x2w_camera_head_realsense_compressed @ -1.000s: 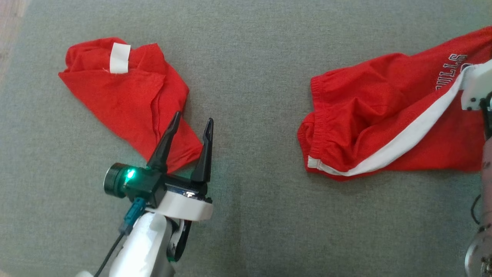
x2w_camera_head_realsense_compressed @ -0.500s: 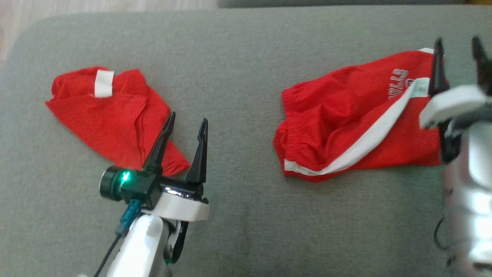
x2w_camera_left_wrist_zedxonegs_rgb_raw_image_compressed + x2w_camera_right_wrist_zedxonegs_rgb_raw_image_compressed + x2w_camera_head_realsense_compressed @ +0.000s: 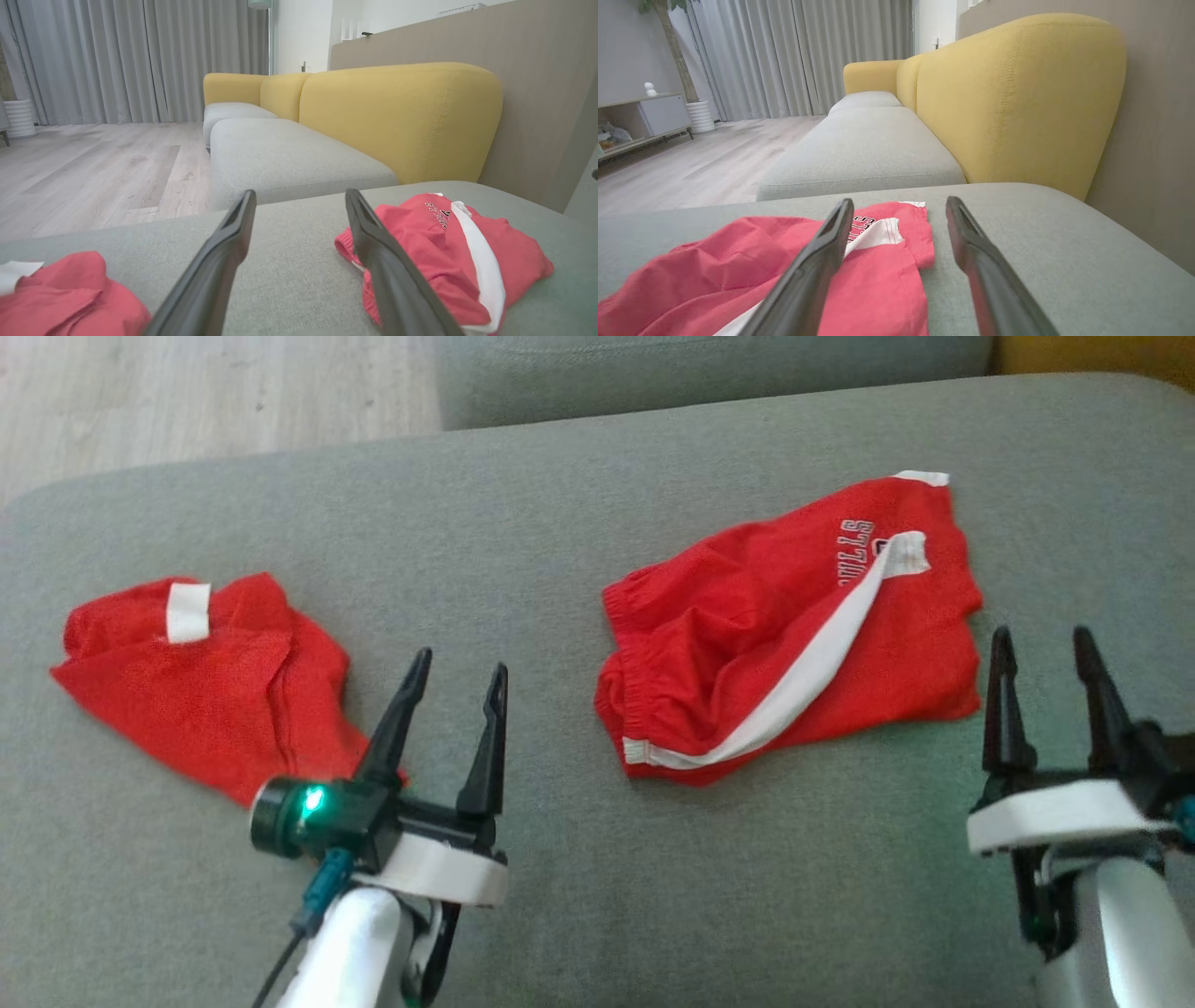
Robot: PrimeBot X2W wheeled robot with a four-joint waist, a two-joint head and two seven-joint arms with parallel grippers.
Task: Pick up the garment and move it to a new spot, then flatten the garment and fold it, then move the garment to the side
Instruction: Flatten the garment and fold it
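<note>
Grippers come nearest: left gripper (image 3: 463,661) and right gripper (image 3: 1041,633) both spread wide and empty above the cushion (image 3: 560,523). A red cloth (image 3: 205,691) lies just beside the left one. Farther, between them and apart from both, lie the shorts (image 3: 747,635). They look light, limp and prone to bunching, so I would pinch them at the waistband (image 3: 627,709) or hems (image 3: 952,560). Their long axis follows the stripe (image 3: 803,677), waistband near-left.

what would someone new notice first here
Two red garments lie on the grey cushion: red shorts with a white stripe at the right, a crumpled red piece at the left. The left hand and right hand hover open beside them, holding nothing. A yellow sofa back rises behind.
</note>
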